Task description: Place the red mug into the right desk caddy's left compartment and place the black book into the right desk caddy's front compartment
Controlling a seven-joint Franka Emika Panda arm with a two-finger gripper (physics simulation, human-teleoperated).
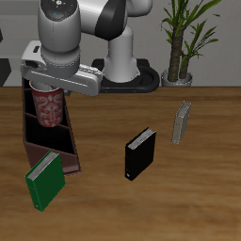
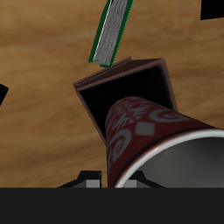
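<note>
My tool (image 1: 49, 87) sits right over the far end of the caddy (image 1: 66, 151), and the red mug (image 1: 47, 105) hangs directly beneath it, upright, its lower part still above the caddy's walls. From the wrist the mug (image 2: 144, 131) fills the near field — a red barrel with pale swirls and a light grey inside, its rim cut off by the frame edge. Just beyond it is the caddy's (image 2: 122, 68) dark end section; nothing shows in it, though its floor is in shadow. My fingers show at the bottom of the wrist view, closed on the mug and holding it. A green book (image 1: 43, 181) leans by the caddy's near end. The black book (image 1: 139, 153) stands upright on the wooden tabletop (image 1: 198, 179), well apart from my tool — a thin grey book (image 1: 181, 122) stands beyond it.
</note>
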